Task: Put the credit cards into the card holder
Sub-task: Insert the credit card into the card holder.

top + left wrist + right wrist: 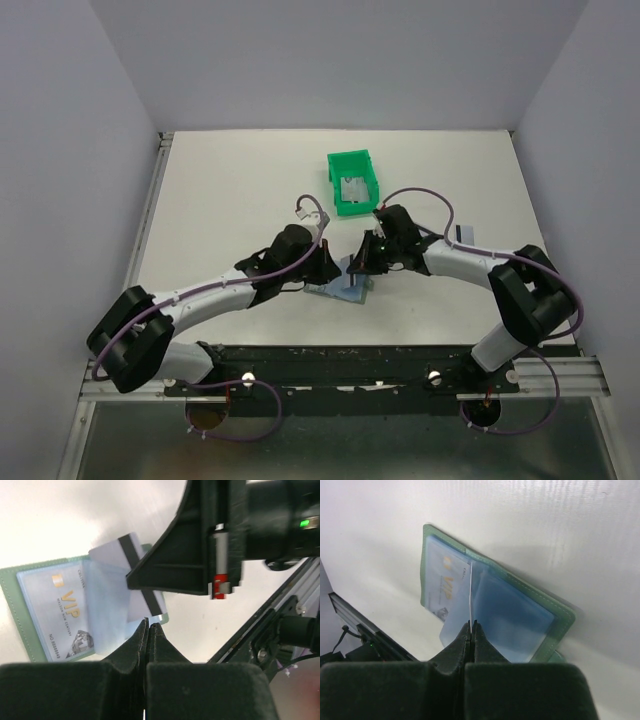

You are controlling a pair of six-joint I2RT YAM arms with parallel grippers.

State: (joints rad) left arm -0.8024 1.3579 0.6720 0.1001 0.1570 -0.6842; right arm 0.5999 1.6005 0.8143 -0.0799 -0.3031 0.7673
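The right gripper (pixel 471 625) pinches a thin silvery card (pixel 112 551), black-striped, over the glossy clear pockets (pixel 515 615) of the flat green wallet (pixel 11 595). The left gripper (pixel 148 625) sits clenched at the wallet's edge.

My white table (pixel 230 190) fills the middle of the overhead view. A bright green plastic bin (pixel 356 208) stands on it, open top up, towards the far side and a little right of centre. Plain pale grey walls (pixel 340 60) close in the far side and both flanks. A black rail (pixel 340 360) with a silver bar (pixel 560 380) beside it runs along the near edge.
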